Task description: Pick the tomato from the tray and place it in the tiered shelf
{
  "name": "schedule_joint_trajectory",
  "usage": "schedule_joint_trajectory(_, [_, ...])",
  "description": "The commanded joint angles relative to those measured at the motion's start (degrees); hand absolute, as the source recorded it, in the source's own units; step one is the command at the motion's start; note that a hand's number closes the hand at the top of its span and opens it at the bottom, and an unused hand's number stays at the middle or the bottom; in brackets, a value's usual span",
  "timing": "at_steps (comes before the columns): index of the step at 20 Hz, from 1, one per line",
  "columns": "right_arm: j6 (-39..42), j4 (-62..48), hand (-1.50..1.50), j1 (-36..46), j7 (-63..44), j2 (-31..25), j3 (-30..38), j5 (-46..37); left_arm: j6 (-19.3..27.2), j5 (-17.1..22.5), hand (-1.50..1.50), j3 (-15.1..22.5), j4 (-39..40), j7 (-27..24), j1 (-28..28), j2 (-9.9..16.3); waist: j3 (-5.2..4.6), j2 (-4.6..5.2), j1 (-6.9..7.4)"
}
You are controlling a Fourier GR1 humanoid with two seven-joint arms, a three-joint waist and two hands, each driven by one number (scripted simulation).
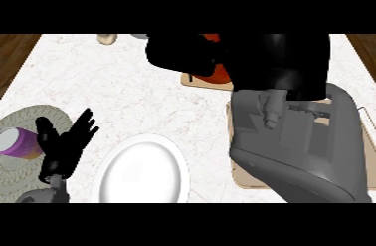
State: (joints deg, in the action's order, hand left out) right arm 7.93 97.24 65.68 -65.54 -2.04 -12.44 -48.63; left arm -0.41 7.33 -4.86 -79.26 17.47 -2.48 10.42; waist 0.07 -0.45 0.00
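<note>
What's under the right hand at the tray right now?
Under the right hand, a red patch shows, with the tray edge below. Likely the tomato, but the hand covers most of it, so it cannot be confirmed.

Marble counter [154, 95] w/ white plate [143, 173], woven mat [18, 120], wooden tray [246, 183].

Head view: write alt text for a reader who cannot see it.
The robot's right hand reaches across a white marble counter and covers a red thing at the far edge, its grey forearm filling the right side. The left hand rests open at lower left, beside a white plate and a purple cup on a woven mat.
</note>
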Motion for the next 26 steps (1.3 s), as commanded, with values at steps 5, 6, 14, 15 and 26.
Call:
schedule_joint_trajectory(5, [9.0, -8.4, 1.5, 10.2, -3.9, -5.8, 11.5, 3.0, -0.1, -0.1, 0.0, -0.1, 1.6, 0.0, -0.2, -0.5, -0.15, 0.29, 0.06])
schedule_joint_trajectory(6, [8.1, -9.6, 1.5, 10.3, -3.1, -5.6, 11.0, 2.1, -1.1, 1.1, 0.0, -1.5, 2.2, 1.0, -2.3, 0.8, -0.14, 0.34, 0.04])
schedule_joint_trajectory(14, [6.8, -23.5, 1.5, 10.4, 10.0, -9.7, 15.1, 5.1, -0.1, -1.2, 0.0, 0.0, 1.7, -0.3, -1.2, -0.3, -0.12, 0.53, 0.55])
schedule_joint_trajectory(15, [8.4, -22.8, 1.5, 7.0, 13.7, -11.2, 15.5, 7.0, -1.4, 0.5, 0.0, -0.7, -0.1, -0.1, 1.1, 0.1, -0.09, 0.5, 0.59])
schedule_joint_trajectory(26, [-0.9, -41.4, 1.5, 10.0, 26.1, -14.1, 17.4, 2.9, -2.6, -0.2, 0.0, -1.6, 7.4, -3.7, -2.8, -0.1, -0.15, 0.89, 0.8])
